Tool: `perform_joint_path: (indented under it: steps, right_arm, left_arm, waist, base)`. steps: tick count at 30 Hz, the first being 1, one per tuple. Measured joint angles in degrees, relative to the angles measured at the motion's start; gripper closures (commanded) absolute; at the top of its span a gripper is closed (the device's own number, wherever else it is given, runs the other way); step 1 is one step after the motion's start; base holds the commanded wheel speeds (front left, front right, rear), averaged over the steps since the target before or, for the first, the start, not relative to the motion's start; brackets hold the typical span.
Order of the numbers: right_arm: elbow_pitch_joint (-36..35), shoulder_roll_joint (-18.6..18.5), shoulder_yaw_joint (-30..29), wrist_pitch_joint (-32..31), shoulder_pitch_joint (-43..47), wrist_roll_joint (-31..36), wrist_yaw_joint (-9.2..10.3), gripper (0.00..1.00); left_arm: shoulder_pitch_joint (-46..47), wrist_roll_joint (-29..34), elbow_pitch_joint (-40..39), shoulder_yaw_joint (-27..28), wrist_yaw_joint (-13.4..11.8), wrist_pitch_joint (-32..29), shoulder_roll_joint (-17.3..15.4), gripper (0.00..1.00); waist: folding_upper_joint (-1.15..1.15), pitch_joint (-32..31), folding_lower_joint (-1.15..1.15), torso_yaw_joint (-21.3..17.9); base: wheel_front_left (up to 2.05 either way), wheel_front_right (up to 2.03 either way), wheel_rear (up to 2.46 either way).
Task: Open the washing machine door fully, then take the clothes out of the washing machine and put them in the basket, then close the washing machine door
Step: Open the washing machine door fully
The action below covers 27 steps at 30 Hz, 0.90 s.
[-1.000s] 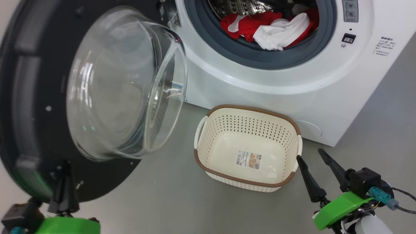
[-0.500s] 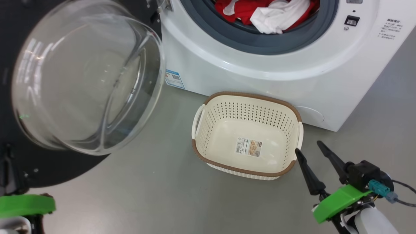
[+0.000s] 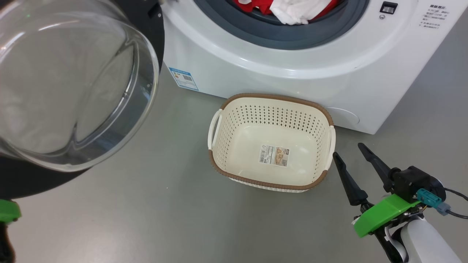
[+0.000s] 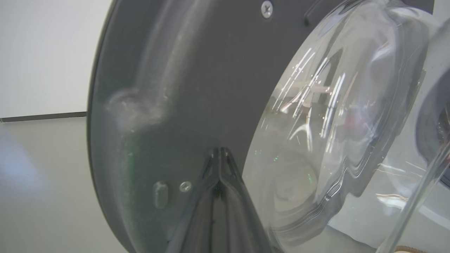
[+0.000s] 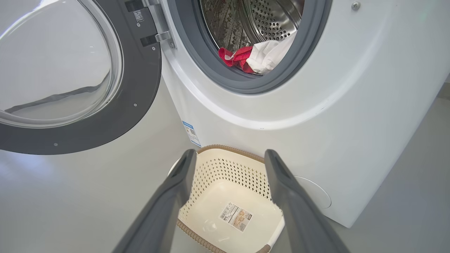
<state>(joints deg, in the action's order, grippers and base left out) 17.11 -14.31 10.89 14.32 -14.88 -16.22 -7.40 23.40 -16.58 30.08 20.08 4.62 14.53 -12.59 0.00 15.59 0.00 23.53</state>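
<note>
Head view had the washing machine (image 3: 292, 73) across the top, its mouth uncovered. At the left hung the washing machine door (image 3: 65, 84), swung out wide — its glass bowl bulging toward the camera. On the floor just before the machine sat the basket (image 3: 237, 120), holding no garments. Red and white clothes (image 3: 292, 9) lay in the drum. The left gripper (image 4: 219, 156) had its fingers together, tips close on the door's dark inner ring; contact could not be told. The right gripper (image 3: 347, 149) hung beside the basket, fingers apart, empty. Opening seemed nearly done — best pressed on the ring, never the glass, following the hinge's arc to its stop.
</note>
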Motion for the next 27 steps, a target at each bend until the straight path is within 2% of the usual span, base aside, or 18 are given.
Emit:
perform_joint_path:
  steps: [13, 19, 27]
  right_arm:
    - [0.0, -0.4, 1.1, 0.0, -0.8, 0.0, 0.0, 0.0]
    - [0.1, -0.4, 1.2, 0.0, -0.8, 0.0, 0.0, 0.0]
    - [0.1, -0.2, 1.2, 0.0, -0.7, 0.0, 0.0, 0.0]
  left_arm:
    - [7.2, 3.8, 10.4, 5.4, 1.3, 0.0, -2.9, 1.0]
    - [8.0, 4.3, 12.4, 7.9, 1.7, 0.0, -2.7, 1.0]
    - [7.2, 4.2, 12.0, 8.1, 2.4, 0.0, -1.0, 1.0]
  waist:
    - [0.0, 1.0, 0.0, -1.4]
    - [0.0, 0.6, 0.0, -1.6]
    - [0.0, -1.2, 0.0, -1.6]
  base:
    - [0.0, 0.0, 0.0]
    - [0.0, 0.0, 0.0]
    - [0.0, 0.0, 0.0]
